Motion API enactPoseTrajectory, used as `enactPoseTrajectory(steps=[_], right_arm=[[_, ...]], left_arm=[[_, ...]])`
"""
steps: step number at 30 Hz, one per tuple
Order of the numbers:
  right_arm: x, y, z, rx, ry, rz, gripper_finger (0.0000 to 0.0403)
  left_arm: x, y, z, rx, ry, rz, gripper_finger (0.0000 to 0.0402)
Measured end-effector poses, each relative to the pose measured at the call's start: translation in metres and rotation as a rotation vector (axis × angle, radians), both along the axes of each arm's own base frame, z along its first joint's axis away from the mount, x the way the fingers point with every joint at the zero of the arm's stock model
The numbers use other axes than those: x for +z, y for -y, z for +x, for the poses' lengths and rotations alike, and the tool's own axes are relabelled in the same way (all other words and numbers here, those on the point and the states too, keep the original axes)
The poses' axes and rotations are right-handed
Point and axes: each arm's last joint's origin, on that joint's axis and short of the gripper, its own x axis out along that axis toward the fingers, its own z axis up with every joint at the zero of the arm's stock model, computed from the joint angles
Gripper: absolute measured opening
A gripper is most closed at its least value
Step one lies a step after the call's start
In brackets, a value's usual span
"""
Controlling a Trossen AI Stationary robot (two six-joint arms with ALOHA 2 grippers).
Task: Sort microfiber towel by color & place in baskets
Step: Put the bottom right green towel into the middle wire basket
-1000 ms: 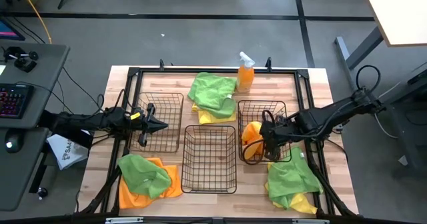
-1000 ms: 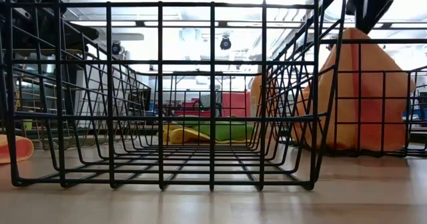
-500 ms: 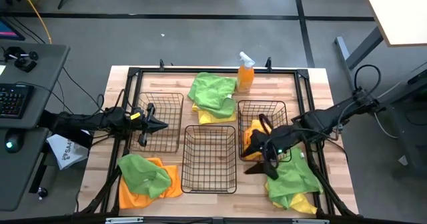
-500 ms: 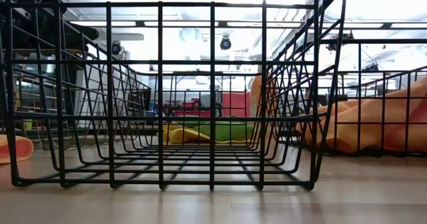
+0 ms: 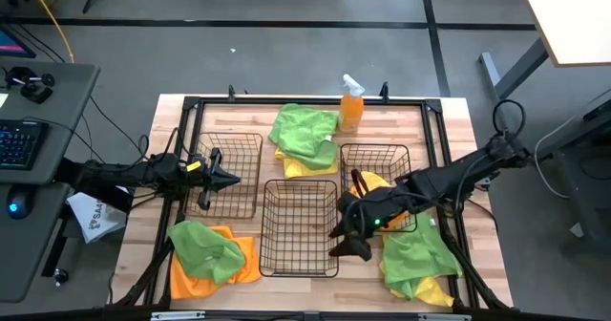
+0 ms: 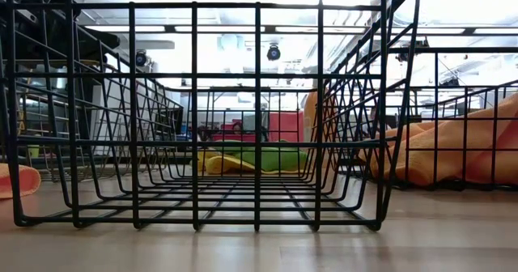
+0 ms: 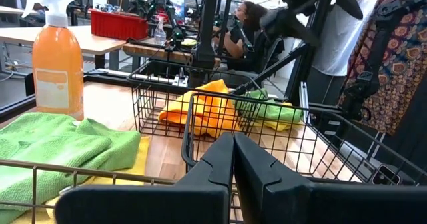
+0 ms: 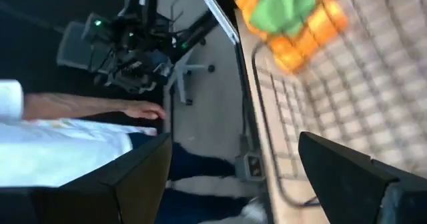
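Wooden table point(image 5: 449, 120) beneath, our right gripper point(image 5: 346, 240) hangs spread wide and empty beside the middle basket point(image 5: 300, 227); we stay well above its wire wall while swinging toward another towel.

This looks like a robotics lab or workshop: a wooden tabletop point(image 5: 449, 120) stands on bare grey concrete floor point(image 5: 286, 63), a keyboard point(image 5: 17, 145) sits on a side desk point(image 5: 57, 101), and cluttered workbenches point(image 7: 100, 41) apparently fill the room beyond.
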Motion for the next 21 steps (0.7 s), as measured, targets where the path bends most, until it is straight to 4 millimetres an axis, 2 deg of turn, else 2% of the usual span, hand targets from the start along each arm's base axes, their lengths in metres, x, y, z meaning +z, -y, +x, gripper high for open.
enactPoseTrajectory(steps=[5, 10, 15, 19, 21], right_arm=[[-0.02, -0.023, -0.005, -0.008, -0.293, 0.216, 0.0323], [-0.045, -0.064, -0.03, -0.039, -0.665, 0.303, 0.0323], [-0.07, -0.092, -0.057, -0.214, -0.968, 0.286, 0.0323], [-0.093, -0.093, -0.07, -0.432, -1.156, 0.172, 0.0323], [-0.103, -0.092, -0.07, -0.509, -1.173, 0.111, 0.0323]], left_arm=[[0.0, 0.0, 0.0, 0.0, 0.001, 0.0, 0.0001], [0.0, 0.0, 0.0, 0.0, 0.0, 0.0, 0.0001], [0.0, 0.0, 0.0, 0.0, 0.0, 0.0, 0.0001], [0.0, 0.0, 0.0, 0.0, 0.001, 0.0, 0.0001], [0.0, 0.0, 0.0, 0.0, 0.0, 0.0, 0.0001]])
